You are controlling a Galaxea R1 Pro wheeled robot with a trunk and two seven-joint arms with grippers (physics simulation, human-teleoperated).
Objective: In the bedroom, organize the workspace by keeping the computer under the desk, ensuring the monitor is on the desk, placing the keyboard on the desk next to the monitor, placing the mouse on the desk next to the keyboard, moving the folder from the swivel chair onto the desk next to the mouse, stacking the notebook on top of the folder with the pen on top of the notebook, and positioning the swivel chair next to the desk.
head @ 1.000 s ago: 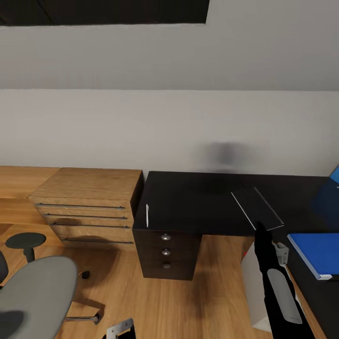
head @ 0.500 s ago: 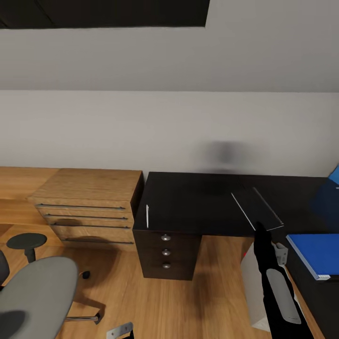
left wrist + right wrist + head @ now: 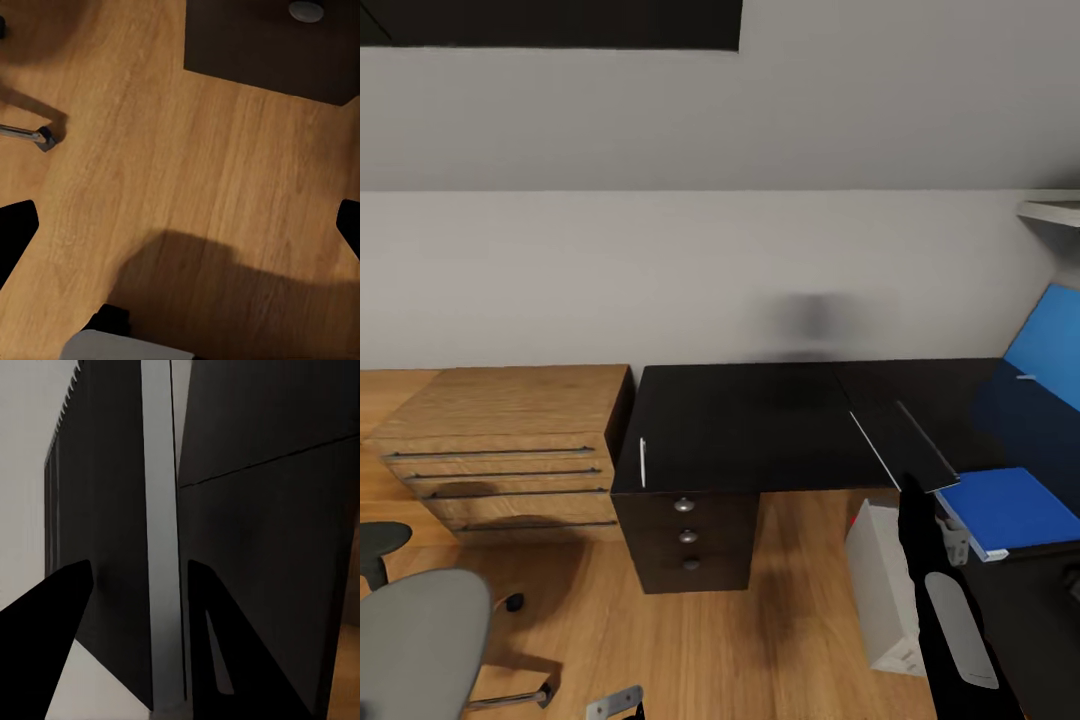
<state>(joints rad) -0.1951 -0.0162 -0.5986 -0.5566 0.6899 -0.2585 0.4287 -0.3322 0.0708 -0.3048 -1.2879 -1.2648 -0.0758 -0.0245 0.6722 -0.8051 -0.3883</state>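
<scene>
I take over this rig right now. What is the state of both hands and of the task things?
Left hand open, above the floor. Right hand straddles the notebook edge at the desk front; grip unclear.
Done: folder on the desk, computer under it.
Pen lies at the desk's left edge; swivel chair stands apart.
Left: notebook onto folder, pen on top, chair to desk; the rest unchecked.

The right arm (image 3: 950, 610) is black and smooth, with a long, light grey patch shaped like a rounded strip on top. A small grey metal piece sits near its far end. The right gripper (image 3: 135, 637) has two flat black fingers with pointed tips.
</scene>
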